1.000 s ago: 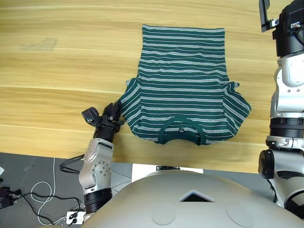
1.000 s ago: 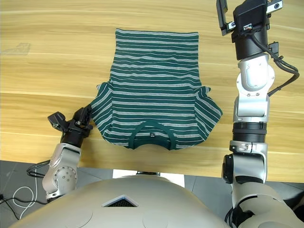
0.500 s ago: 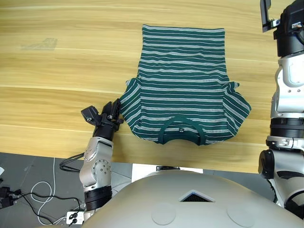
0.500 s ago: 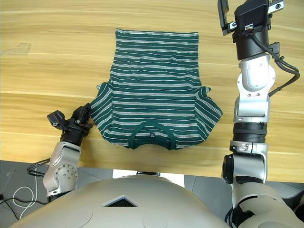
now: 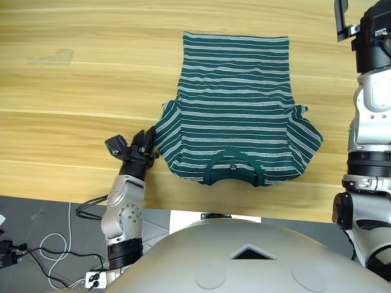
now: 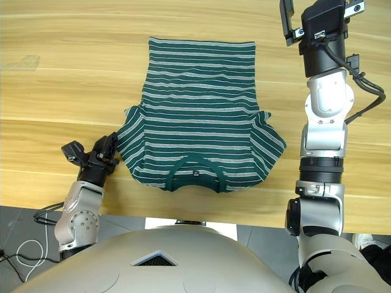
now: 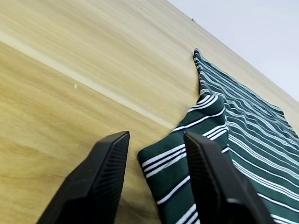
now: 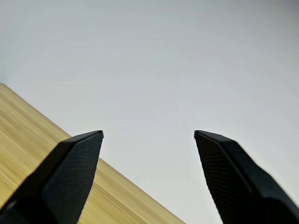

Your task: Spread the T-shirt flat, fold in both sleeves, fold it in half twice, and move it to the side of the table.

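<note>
A dark green T-shirt [image 5: 235,116] with white stripes lies spread on the wooden table [image 5: 79,91], its collar [image 5: 234,166] toward me and both sleeves out to the sides. My left gripper [image 5: 148,141] is low at the tip of the left sleeve [image 7: 187,140]. It stands open [image 7: 155,140], and the sleeve's corner lies between its two black fingers [image 7: 107,163]. My right gripper [image 6: 292,18] is held high over the far right of the table, well away from the shirt. It is open [image 8: 148,135] with nothing between its fingers.
Bare wood stretches left of the shirt and beyond its hem. The table's near edge [image 5: 73,198] runs just behind my left gripper. Cables [image 5: 43,256] lie on the grey floor below it.
</note>
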Action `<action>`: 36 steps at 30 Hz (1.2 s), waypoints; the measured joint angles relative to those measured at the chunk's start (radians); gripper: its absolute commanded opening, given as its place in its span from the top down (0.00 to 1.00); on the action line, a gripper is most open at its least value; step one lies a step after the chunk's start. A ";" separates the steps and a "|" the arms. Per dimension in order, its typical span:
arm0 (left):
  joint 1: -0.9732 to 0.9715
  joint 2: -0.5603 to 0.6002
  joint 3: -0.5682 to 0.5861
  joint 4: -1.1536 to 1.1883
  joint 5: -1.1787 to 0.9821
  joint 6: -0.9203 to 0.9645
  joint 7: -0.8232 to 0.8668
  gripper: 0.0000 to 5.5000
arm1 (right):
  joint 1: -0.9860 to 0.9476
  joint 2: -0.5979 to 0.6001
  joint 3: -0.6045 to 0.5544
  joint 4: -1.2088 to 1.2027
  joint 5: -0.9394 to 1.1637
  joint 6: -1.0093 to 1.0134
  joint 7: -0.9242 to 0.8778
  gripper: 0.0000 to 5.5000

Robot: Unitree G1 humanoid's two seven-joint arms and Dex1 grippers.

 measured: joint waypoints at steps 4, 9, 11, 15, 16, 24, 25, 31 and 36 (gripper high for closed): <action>0.000 0.012 -0.006 0.004 0.020 0.000 -0.001 0.73 | 0.000 0.000 0.000 0.000 0.000 0.000 0.000 0.34; 0.001 0.017 -0.012 0.007 0.030 0.002 -0.005 0.88 | 0.000 0.000 0.001 0.000 0.000 0.000 0.000 0.34; 0.001 0.020 -0.015 0.007 0.032 0.002 -0.005 0.94 | 0.000 0.000 0.000 0.000 0.000 0.000 -0.001 0.34; 0.001 0.027 -0.022 0.006 0.036 0.001 -0.006 0.99 | 0.000 0.000 0.000 0.000 0.000 0.000 -0.002 0.34; 0.001 0.028 -0.023 0.006 0.036 0.001 -0.006 0.99 | 0.000 0.000 0.000 0.000 0.000 0.000 -0.002 0.34; 0.001 0.029 -0.027 0.007 0.040 -0.004 -0.005 0.99 | 0.000 0.000 0.000 0.000 0.000 0.000 -0.007 0.34; 0.002 0.029 -0.028 0.006 0.047 -0.006 -0.005 0.99 | 0.000 0.000 0.000 0.001 0.000 0.000 -0.008 0.34; 0.072 0.030 -0.077 -0.073 0.119 -0.047 -0.018 0.99 | 0.000 0.001 0.001 0.002 0.000 -0.002 -0.009 0.34; 0.086 0.044 -0.099 -0.178 0.128 -0.094 -0.065 0.99 | 0.000 0.005 0.002 0.008 0.000 -0.003 -0.011 0.34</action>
